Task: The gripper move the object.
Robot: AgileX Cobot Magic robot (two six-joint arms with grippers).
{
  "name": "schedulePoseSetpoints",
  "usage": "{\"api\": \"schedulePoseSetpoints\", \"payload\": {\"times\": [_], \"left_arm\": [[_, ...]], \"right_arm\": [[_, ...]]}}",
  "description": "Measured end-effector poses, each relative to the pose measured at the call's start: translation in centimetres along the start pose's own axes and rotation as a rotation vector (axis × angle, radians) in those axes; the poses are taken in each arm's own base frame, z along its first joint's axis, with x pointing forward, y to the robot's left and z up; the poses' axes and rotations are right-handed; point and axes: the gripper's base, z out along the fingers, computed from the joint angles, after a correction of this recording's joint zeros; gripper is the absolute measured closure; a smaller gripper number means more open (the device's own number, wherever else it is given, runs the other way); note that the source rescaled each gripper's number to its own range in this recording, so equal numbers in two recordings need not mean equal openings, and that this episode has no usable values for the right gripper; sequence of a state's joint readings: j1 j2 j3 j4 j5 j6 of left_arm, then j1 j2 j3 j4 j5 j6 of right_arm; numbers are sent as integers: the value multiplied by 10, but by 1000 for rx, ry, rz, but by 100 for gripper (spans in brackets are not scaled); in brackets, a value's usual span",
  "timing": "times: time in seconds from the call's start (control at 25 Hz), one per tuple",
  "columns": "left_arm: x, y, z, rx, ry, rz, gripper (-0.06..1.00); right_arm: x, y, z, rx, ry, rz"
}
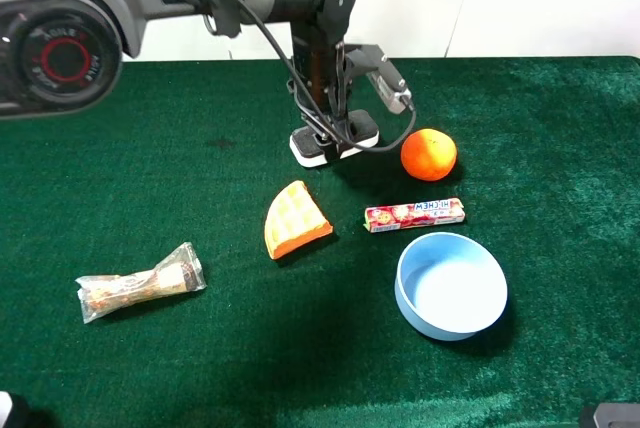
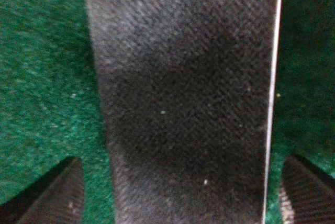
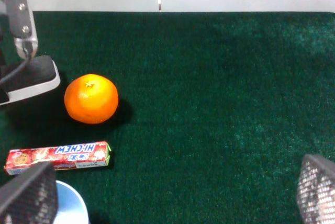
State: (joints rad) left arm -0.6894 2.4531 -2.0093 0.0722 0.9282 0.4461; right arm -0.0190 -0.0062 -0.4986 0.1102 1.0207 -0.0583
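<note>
The board eraser (image 1: 312,149), black felt on a white base, lies on the green cloth at the back middle. My left gripper (image 1: 336,131) stands straight down over it. In the left wrist view the felt top (image 2: 183,103) fills the picture. The two black fingers (image 2: 52,198) stand on either side of it, with green cloth showing in the gaps, so the left gripper (image 2: 180,200) is open around the eraser. The eraser's end also shows in the right wrist view (image 3: 32,79). My right gripper (image 3: 172,198) is open and empty, high at the front right.
An orange (image 1: 429,154) lies right of the eraser, with a red-and-white candy roll (image 1: 414,214) in front of it. A light blue bowl (image 1: 495,293) is at the front right. An orange waffle wedge (image 1: 296,220) is in the middle and a wrapped snack bar (image 1: 140,284) at the left.
</note>
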Motion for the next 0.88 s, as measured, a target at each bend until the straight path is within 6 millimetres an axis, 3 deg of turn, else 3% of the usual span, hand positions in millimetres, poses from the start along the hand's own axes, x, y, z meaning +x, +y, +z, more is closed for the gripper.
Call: {"api": "schedulePoseSetpoints", "payload": {"times": [0.12,0.32,0.36,0.48,0.56,0.76,0.88], "left_arm": [[-1,1,-14,-9,-15,1,45],[2,1,-47,-14,-17,-1,40],[3,1,-55,-14,-18,-2,36],[9,0,-82,-10,-8,-11,10],[14,-2,-102,-3,8,-27,1],[25,-4,-156,-43,-70,-92,-5],[42,-12,-190,-57,-110,-125,-5]], "right_arm": [[0,0,0,0,0,0],[0,0,0,0,0,0],[0,0,0,0,0,0],[0,0,0,0,0,0],[0,0,0,0,0,0],[0,0,0,0,0,0],[0,0,0,0,0,0]]}}
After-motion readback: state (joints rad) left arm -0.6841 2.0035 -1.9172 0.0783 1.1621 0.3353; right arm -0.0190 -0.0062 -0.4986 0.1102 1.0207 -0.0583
